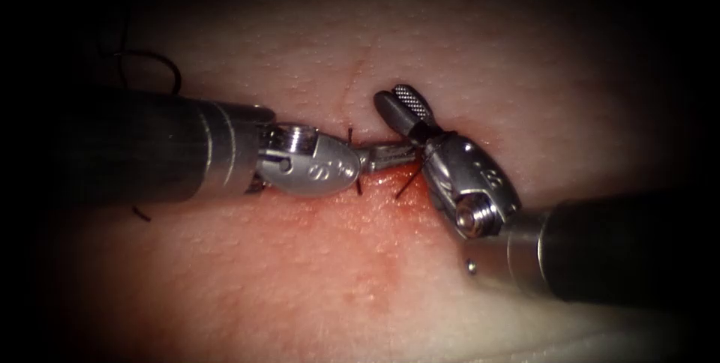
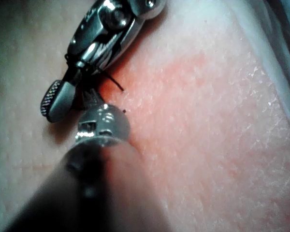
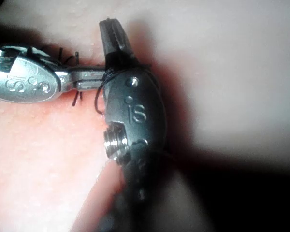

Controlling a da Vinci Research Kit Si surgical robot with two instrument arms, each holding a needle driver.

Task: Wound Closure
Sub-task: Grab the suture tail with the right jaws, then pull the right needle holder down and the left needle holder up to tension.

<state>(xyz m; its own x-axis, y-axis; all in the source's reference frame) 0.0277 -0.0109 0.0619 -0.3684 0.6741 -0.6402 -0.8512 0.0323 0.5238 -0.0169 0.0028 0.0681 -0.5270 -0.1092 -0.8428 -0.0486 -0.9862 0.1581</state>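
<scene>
Left pincer (image 1: 390,156) seems closed at the cut (image 1: 358,70), contents unclear; right pincer (image 1: 401,104) narrowly apart, thread (image 1: 409,179) looped around; cut ends (image 1: 358,183) show stitches placed.

The pale pink slab of pork-belly tissue (image 1: 300,273) is lying flat, its narrow cut (image 1: 358,78) running up the middle and closing to a faint line at the far end. Red fluid (image 1: 375,198) is staining the skin around the near part of the cut. Thin dark thread (image 1: 409,181) is wrapping around the right tool's neck just beside the cut, and short dark thread ends (image 1: 350,135) are sticking up from the tissue there. No needle can be made out.
</scene>
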